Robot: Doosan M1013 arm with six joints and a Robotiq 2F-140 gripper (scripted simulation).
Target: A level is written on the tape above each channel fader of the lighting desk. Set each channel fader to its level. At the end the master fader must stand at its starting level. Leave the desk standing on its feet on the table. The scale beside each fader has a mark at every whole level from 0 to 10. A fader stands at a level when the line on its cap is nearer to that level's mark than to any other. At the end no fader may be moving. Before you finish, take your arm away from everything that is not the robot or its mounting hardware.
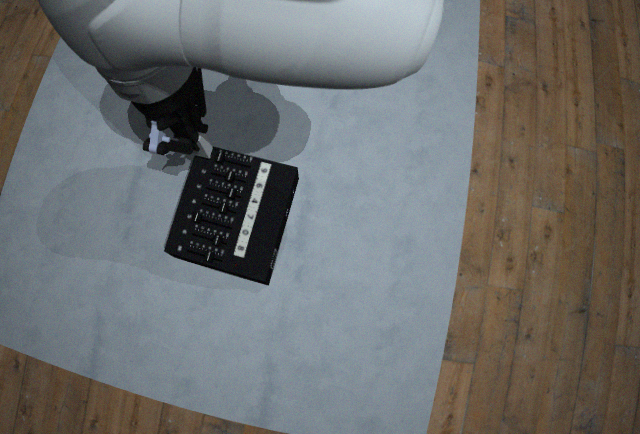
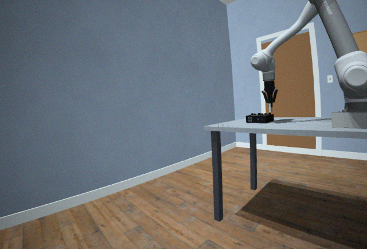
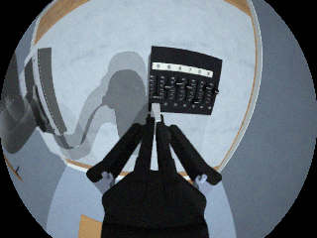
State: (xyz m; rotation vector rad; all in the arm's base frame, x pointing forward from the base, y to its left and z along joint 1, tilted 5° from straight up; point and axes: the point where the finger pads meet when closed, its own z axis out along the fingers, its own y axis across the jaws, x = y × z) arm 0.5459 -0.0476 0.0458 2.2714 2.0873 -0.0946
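While my tool point(image 1: 202, 146) hangs closed on a thin, light grey piece | its tips sit at the lighting desk's point(image 1: 268, 222) near corner | desk flat on the grey bench point(image 1: 361, 264) | tape strip point(image 1: 252, 208) faces up

The table point(image 1: 361, 315) has a flat grey top and dark legs point(image 2: 217, 175), and it stands on a brown wood floor point(image 2: 148, 210). A small black box with sliders, the lighting desk point(image 1: 268, 222), sits flat on the table. The robot's grey base point(image 2: 338, 120) stands on the table too, well apart from the desk
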